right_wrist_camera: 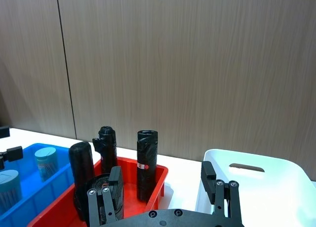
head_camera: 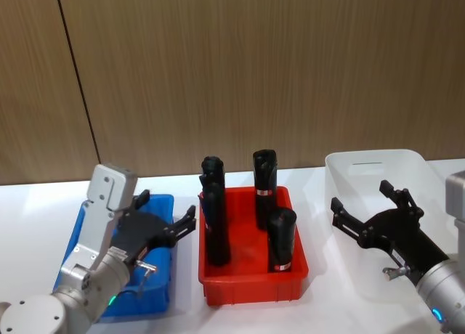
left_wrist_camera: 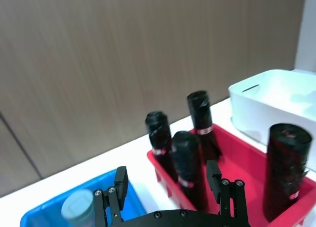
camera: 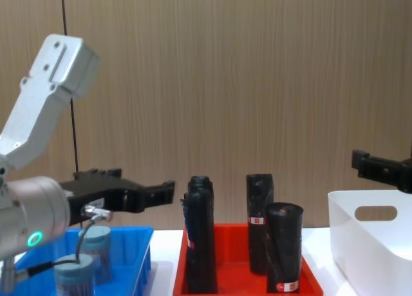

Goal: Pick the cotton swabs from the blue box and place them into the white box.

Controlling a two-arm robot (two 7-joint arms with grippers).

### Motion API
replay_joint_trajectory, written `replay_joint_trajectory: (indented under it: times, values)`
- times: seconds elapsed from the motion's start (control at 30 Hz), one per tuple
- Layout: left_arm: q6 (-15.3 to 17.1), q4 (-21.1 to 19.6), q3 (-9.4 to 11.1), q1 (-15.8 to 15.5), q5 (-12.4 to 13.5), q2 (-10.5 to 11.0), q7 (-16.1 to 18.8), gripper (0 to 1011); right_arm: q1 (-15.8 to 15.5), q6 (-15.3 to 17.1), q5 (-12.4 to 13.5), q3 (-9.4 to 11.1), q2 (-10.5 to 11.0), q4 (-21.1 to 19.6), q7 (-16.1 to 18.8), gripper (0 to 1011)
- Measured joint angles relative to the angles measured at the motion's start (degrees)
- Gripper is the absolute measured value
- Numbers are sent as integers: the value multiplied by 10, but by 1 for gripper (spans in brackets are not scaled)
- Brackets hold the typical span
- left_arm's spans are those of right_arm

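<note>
The blue box sits at the table's left with my left gripper hovering open just above it, nothing between its fingers. Two cotton swabs jars with pale lids stand in the box: one farther back and one nearer me. They also appear in the right wrist view as a farther jar and a nearer jar. The white box stands at the right. My right gripper hangs open over its near side, holding nothing.
A red tray with several tall black rolls stands between the two boxes. A wood-panelled wall runs along the back. Bare white table lies behind the boxes.
</note>
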Motion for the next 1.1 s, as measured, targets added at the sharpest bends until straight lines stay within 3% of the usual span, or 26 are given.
replay_joint_trajectory:
  times: [1.1]
  values:
    - [160,7,-38,7,-127,2,121,1004,0,0,0,0,0,0,0,1002]
